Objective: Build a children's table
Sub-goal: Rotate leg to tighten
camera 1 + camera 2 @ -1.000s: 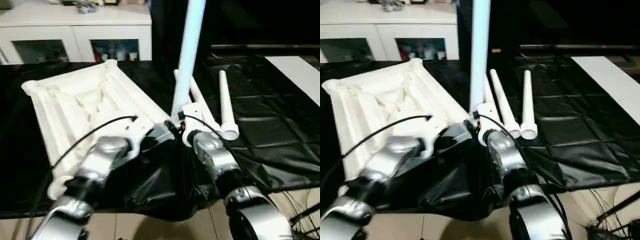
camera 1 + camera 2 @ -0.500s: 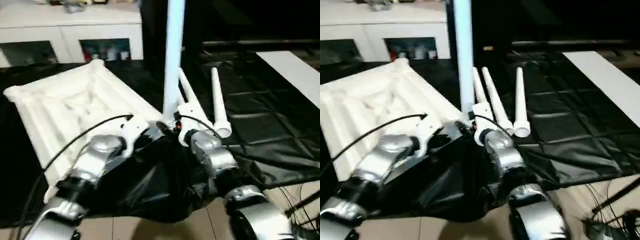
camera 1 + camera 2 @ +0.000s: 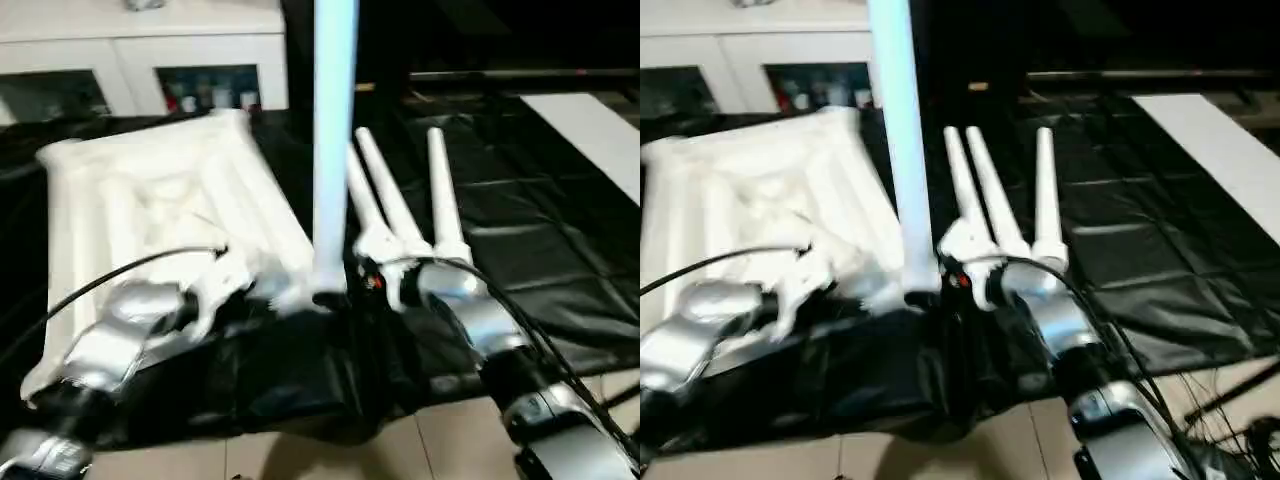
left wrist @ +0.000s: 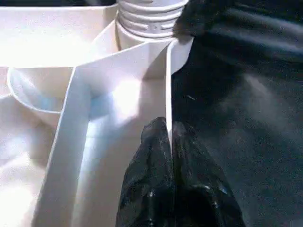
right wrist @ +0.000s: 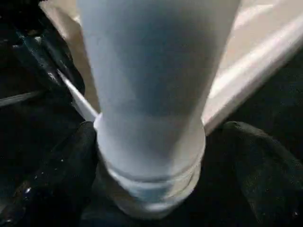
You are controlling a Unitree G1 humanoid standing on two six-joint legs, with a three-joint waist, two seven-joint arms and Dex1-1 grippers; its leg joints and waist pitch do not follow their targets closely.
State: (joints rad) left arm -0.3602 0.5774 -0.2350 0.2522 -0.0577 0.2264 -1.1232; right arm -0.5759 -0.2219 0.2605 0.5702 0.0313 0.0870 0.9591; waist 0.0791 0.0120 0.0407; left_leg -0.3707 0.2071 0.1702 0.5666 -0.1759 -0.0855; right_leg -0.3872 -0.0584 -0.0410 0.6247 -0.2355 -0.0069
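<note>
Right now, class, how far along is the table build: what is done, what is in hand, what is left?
Done: one leg stands upright in a corner socket of the upturned tabletop. In hand: the left gripper pinches the tabletop's rim, while the right gripper's fingers flank that leg's ribbed end. Left: three legs lie on the black sheet.

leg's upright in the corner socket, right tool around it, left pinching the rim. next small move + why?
Probably close the right tool back on the upright leg and twist it further in. Its fingers stand apart on either side of the leg, and ribbed threads still show above the socket, so it likely isn't seated. The left tool is shut on the tabletop rim, steadying it.
</note>
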